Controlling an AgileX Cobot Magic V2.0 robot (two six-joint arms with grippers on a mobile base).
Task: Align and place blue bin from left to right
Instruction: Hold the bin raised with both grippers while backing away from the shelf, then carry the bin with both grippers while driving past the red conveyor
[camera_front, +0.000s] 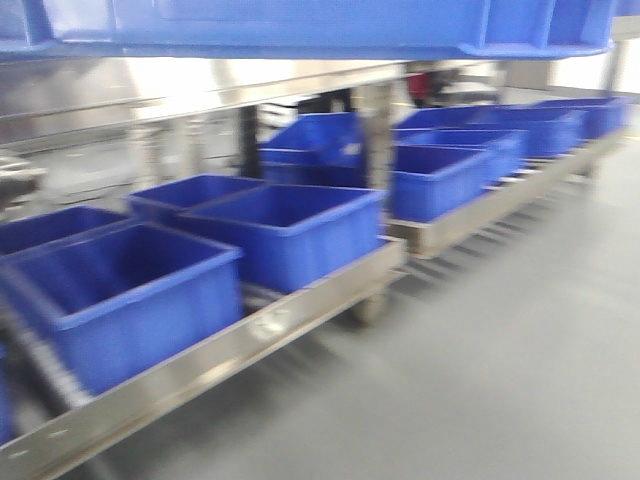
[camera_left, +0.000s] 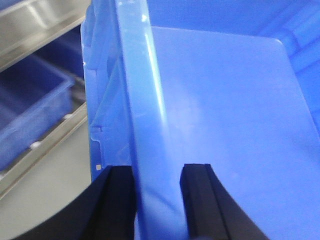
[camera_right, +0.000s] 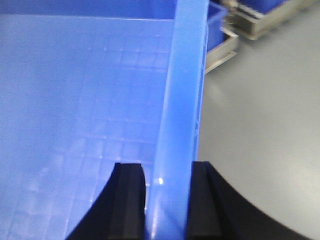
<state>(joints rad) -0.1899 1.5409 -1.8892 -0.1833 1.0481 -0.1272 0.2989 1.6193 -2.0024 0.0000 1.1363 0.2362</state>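
The blue bin (camera_front: 300, 25) spans the top of the front view, held up above the racks. In the left wrist view my left gripper (camera_left: 157, 175) is shut on the bin's left rim (camera_left: 142, 100), one black finger outside the wall and one inside. In the right wrist view my right gripper (camera_right: 167, 172) is shut on the bin's right rim (camera_right: 182, 90), again with a finger on each side of the wall. The bin's grid-patterned floor (camera_right: 75, 115) fills the left of that view. Neither arm shows in the front view.
Several other blue bins (camera_front: 120, 290) (camera_front: 290, 230) (camera_front: 440, 175) stand in a row on low steel racks (camera_front: 200, 365) running from near left to far right. A steel post (camera_front: 375, 130) rises between two racks. Grey floor (camera_front: 500, 350) lies to the right.
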